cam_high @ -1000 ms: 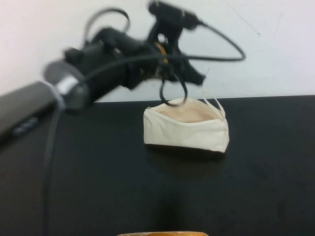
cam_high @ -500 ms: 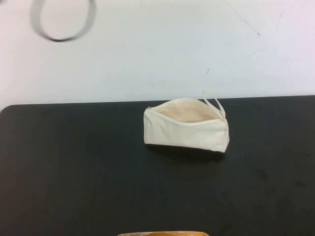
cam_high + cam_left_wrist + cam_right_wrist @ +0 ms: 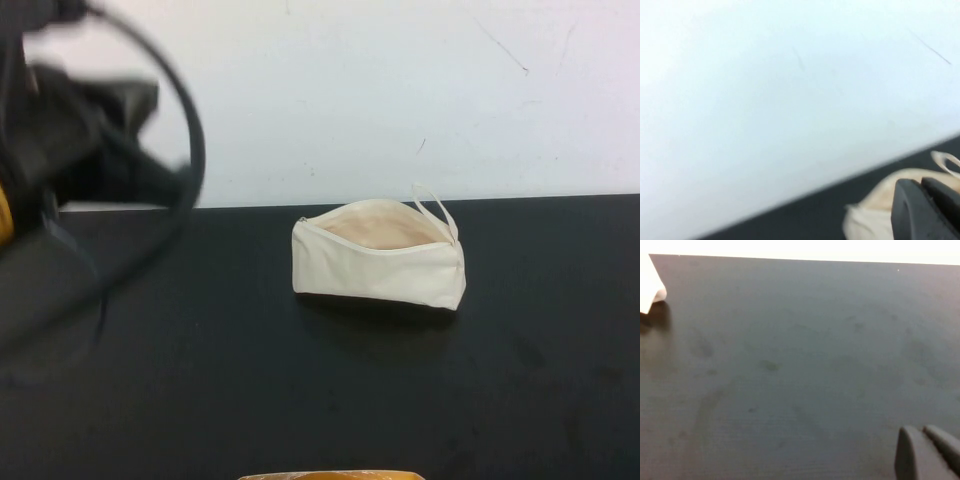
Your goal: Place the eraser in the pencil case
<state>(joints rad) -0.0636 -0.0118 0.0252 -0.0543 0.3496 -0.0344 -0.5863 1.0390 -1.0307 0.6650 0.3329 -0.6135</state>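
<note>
The cream-white pencil case point(image 3: 380, 262) lies on the black table point(image 3: 200, 380) at centre, unzipped, its beige lining showing and its loop strap at the right end. The eraser is not visible in any view. My left arm point(image 3: 90, 140) is a blurred dark shape at the far left, raised and well away from the case. In the left wrist view the left gripper point(image 3: 921, 184) is shut and empty, with the case point(image 3: 875, 210) behind it. My right gripper point(image 3: 922, 430) is shut and empty over bare table, with a corner of the case point(image 3: 650, 287) at the view's edge.
A white wall rises behind the table's far edge. An orange-yellow object point(image 3: 330, 476) peeks in at the front edge. A black cable point(image 3: 190, 130) loops from the left arm.
A second ago my left arm was over the case's opening. It then swung away up and to the left, and now shows blurred at the far left. The case has not moved.
</note>
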